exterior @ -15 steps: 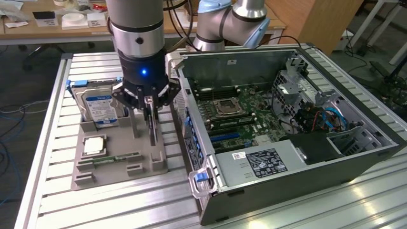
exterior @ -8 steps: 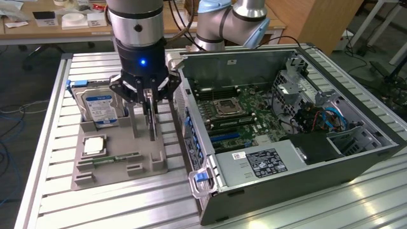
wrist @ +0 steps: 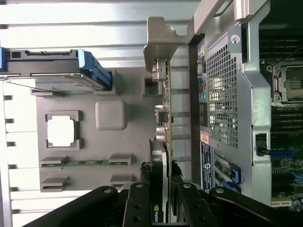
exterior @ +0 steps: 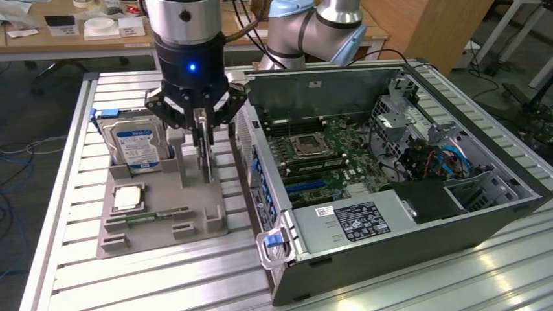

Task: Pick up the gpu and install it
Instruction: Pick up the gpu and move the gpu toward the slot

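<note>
Right, the gripper (exterior: 203, 133) is clamped on the top edge of the gpu (exterior: 206, 162), which hangs upright, out of its slot, above the grey tray's (exterior: 164, 194) edge nearest the open case (exterior: 389, 249), so a straight, untilted lift looks wisest.

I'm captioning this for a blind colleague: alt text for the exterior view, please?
The gripper clasps the upright gpu above a grey holder, which also carries a hard drive; an open computer case lies beside it.
</note>
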